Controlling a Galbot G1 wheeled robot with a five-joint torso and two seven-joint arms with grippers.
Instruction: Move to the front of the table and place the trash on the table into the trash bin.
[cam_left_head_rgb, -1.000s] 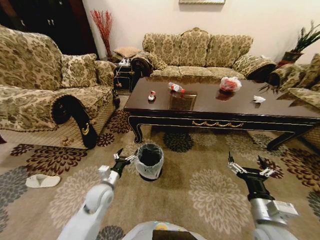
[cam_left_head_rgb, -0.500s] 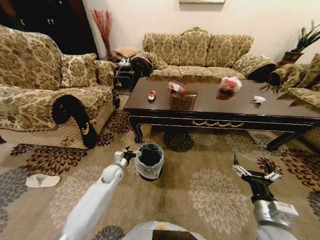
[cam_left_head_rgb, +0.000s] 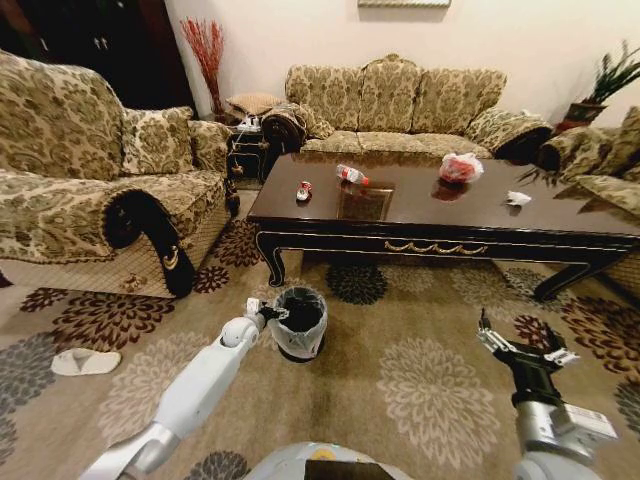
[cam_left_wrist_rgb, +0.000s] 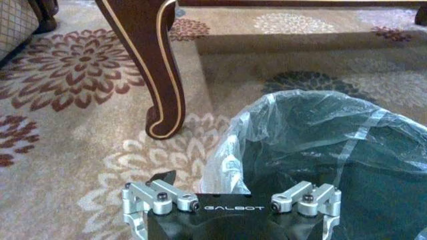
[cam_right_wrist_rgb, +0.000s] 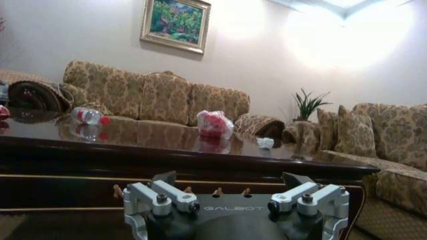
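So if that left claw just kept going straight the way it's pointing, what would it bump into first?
Most likely the trash bin. The left gripper, open, points at its near rim, where the plastic liner sits just ahead of the fingers. The table leg stands off to one side, probably out of that line.

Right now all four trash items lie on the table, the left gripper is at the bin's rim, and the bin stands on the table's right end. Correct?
Not quite: the trash bin stands on the carpet before the table, near its left leg, as the head view shows. The rest holds; left gripper at its rim.
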